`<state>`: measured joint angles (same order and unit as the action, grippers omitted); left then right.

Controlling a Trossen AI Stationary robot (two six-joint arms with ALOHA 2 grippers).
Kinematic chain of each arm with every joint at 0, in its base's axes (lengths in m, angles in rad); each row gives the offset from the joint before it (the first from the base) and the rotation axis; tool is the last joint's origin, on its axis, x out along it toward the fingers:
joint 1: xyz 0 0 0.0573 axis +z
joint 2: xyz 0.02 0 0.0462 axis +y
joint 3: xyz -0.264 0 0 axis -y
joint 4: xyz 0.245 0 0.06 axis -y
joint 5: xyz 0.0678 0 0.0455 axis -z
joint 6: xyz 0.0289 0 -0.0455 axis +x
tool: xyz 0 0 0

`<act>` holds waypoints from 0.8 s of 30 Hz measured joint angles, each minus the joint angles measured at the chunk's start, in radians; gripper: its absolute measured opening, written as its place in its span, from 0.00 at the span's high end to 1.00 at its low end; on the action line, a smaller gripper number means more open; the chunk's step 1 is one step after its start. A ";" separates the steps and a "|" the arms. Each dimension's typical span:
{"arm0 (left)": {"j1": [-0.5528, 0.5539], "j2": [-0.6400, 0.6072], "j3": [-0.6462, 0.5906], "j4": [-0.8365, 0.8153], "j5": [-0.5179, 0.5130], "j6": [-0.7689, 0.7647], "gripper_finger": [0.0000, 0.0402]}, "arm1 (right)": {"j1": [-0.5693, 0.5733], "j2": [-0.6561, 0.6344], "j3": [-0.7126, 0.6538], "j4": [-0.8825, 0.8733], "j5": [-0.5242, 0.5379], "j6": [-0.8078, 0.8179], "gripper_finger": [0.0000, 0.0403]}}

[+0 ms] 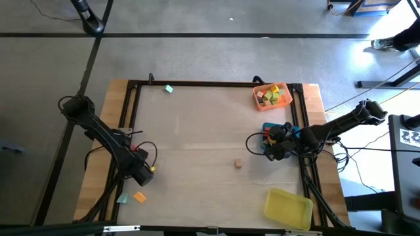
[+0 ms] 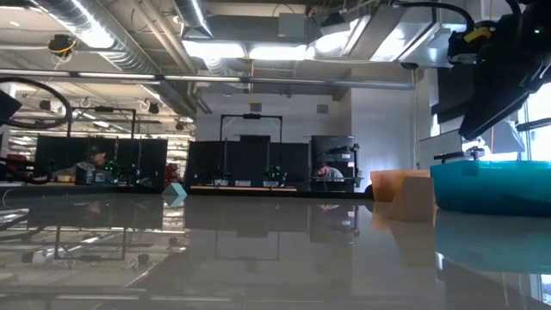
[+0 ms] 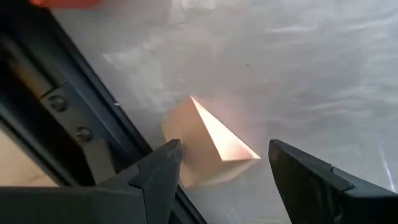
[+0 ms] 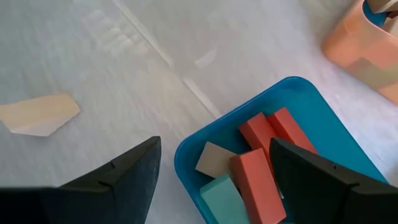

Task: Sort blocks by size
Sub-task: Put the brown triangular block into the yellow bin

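Observation:
My left gripper hangs open at the table's left side, pointing down. Its fingers stand on either side of a pale tan-orange block that lies on the table next to the black frame rail; I cannot tell whether they touch it. My right gripper is open above the near edge of the blue tray, which holds red, tan and teal blocks. A tan block lies mid-table, and a teal block lies at the far left.
An orange tray with several blocks stands at the far right, and a yellow tray at the near right. An orange block and a teal one lie near the front left corner. The black frame rims the table.

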<state>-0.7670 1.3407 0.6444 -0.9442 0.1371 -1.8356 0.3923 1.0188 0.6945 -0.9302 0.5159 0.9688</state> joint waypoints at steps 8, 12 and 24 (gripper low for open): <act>0.003 0.000 -0.003 0.084 -0.030 0.059 0.43 | 0.000 0.000 0.000 0.022 0.000 -0.005 0.26; 0.009 0.000 -0.003 0.133 -0.063 0.091 0.43 | 0.000 0.000 0.000 0.022 0.000 -0.006 0.26; -0.026 -0.002 0.142 -0.118 -0.088 -0.040 0.43 | 0.000 0.000 0.000 0.022 0.000 -0.009 0.26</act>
<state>-0.7930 1.3388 0.7867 -1.0625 0.0491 -1.8760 0.3923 1.0191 0.6943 -0.9085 0.5159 0.9601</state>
